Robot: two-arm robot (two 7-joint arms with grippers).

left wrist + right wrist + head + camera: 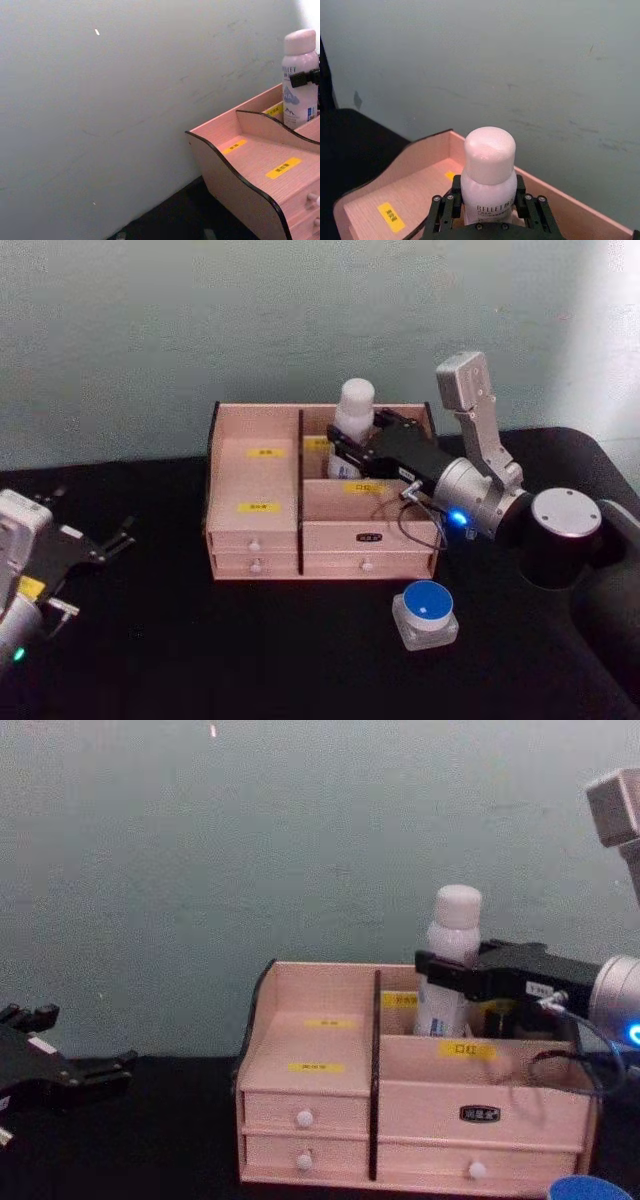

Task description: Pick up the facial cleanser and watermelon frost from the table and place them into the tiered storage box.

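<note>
Placing underway: right gripper (345, 452) clasps facial cleanser bottle (355, 405) upright in tiered storage box's (255, 480) upper-right compartment; next, let go, then fetch watermelon frost (425, 612), lower right. Left gripper (118, 537) parked lower left, fingers spread.

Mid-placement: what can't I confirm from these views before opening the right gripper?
Base of the facial cleanser: whether it touches the compartment floor is hidden, by the tiered storage box wall in the chest view and by the right gripper in its wrist view.
Print on the yellow labels: too small to read.
The blue-lidded container: cut off by the chest view's bottom edge.
</note>
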